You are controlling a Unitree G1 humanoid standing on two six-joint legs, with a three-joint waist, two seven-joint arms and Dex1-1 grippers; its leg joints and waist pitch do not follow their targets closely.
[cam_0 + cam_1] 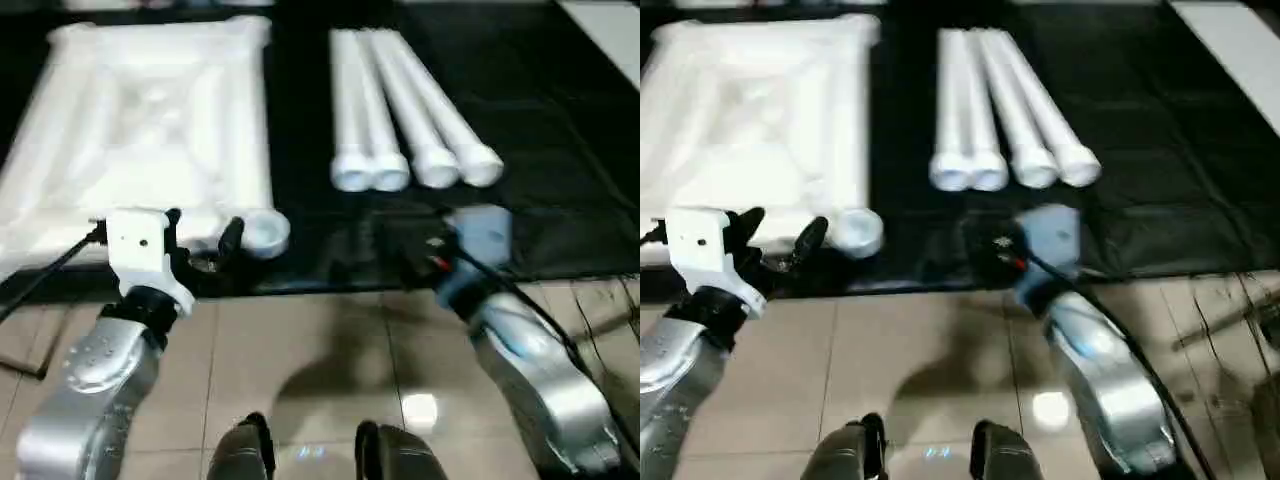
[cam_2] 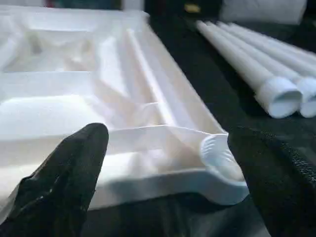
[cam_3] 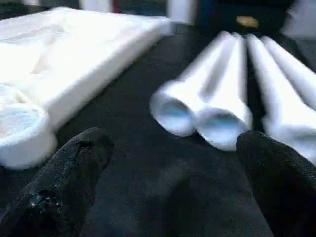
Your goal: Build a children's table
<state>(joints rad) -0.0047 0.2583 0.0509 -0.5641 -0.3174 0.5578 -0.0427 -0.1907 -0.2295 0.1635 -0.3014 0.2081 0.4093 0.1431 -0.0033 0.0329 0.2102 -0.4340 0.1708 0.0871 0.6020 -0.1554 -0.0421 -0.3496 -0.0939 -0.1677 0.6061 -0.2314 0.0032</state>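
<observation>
The children's table top [image 1: 140, 120] lies underside up on the left of the black mat, and its ribs show in the left wrist view. Its near right corner socket [image 1: 265, 232] [image 2: 219, 158] opens upward. Several white tapered legs [image 1: 400, 110] [image 3: 222, 98] lie side by side to its right, flared ends nearest me. My left gripper [image 1: 203, 232] [image 2: 168, 138] hovers open at the top's near edge, just left of that socket, holding nothing. My right gripper [image 1: 985, 245] [image 3: 173, 143] is open and empty above the mat, short of the legs' flared ends.
The black padded mat [image 1: 560, 150] ends at a front edge just beyond my wrists, with tiled floor [image 1: 330, 350] below it. A black cable [image 1: 50, 270] trails from my left wrist. A pale surface [image 1: 610, 25] borders the mat at the far right.
</observation>
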